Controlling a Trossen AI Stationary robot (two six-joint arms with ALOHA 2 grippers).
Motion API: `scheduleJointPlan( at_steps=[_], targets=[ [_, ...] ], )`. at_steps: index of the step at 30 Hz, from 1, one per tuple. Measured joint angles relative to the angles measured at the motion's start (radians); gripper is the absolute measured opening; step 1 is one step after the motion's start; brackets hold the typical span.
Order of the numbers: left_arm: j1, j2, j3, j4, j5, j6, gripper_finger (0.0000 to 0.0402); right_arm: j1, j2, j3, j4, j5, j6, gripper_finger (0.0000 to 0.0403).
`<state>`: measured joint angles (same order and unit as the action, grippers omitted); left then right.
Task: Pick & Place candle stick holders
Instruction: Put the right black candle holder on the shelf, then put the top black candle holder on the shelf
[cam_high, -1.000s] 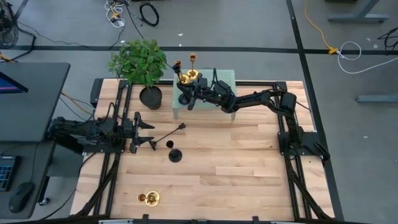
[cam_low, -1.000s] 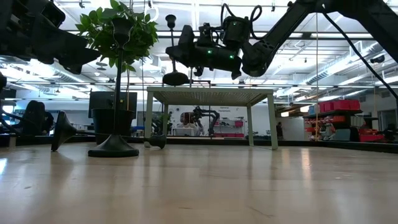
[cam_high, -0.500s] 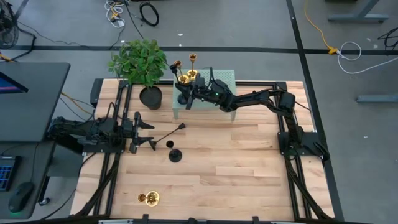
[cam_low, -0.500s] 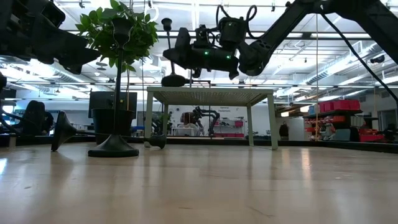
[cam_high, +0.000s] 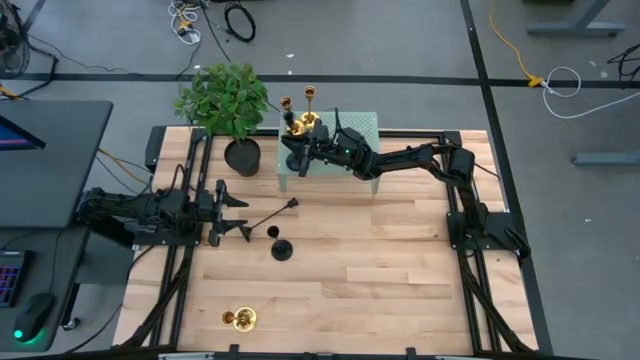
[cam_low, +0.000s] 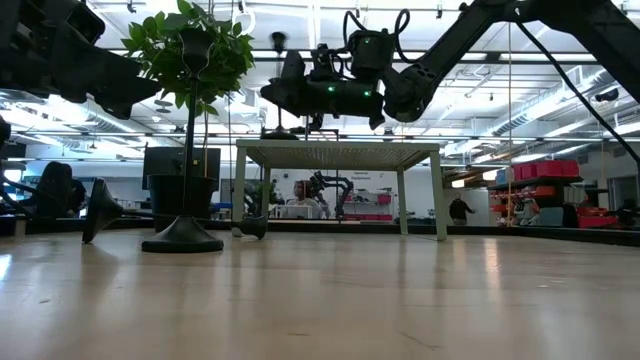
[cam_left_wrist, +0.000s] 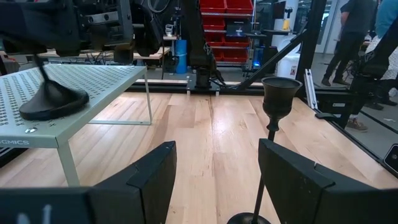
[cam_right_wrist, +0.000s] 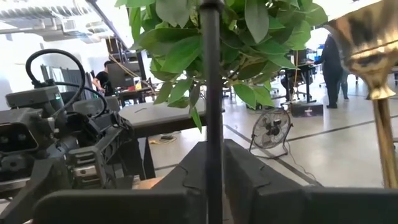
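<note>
My right gripper reaches over the small green perforated stand and is just opening around a black candle stick holder. Two gold holders stand upright on the stand's far left corner. My left gripper is open and empty well above the table's left. A second black holder lies on its side below it. A third black holder stands on its base; its cup shows ahead of my left fingers. A gold holder lies near the front edge. My right gripper loosens around the black holder's thin stem about midway between its two fingers. The fingers come level from the table's right and lie across the stem. The holder stands nearly upright, its round base at the stand's top; whether it rests there I cannot tell.
A black plant pot with green leaves stands at the far left, next to the stand. Bare wood lies at the table's middle and right. People show in the room beyond the table.
My right gripper has gone down a little and slightly toward the far edge with the black holder. The holder's base has come down to the stand's top, and the holder has stayed nearly upright.
</note>
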<state>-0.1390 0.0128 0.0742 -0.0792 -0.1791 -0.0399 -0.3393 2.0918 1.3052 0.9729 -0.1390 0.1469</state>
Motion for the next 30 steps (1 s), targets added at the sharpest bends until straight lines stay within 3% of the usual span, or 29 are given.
scheduleJointPlan(
  at_steps=[30],
  targets=[
    [0.000,0.000,0.000,-0.001,0.000,-0.002,0.0227,0.012,0.000,0.000,-0.010,0.018,-0.033,0.0074]
  ],
)
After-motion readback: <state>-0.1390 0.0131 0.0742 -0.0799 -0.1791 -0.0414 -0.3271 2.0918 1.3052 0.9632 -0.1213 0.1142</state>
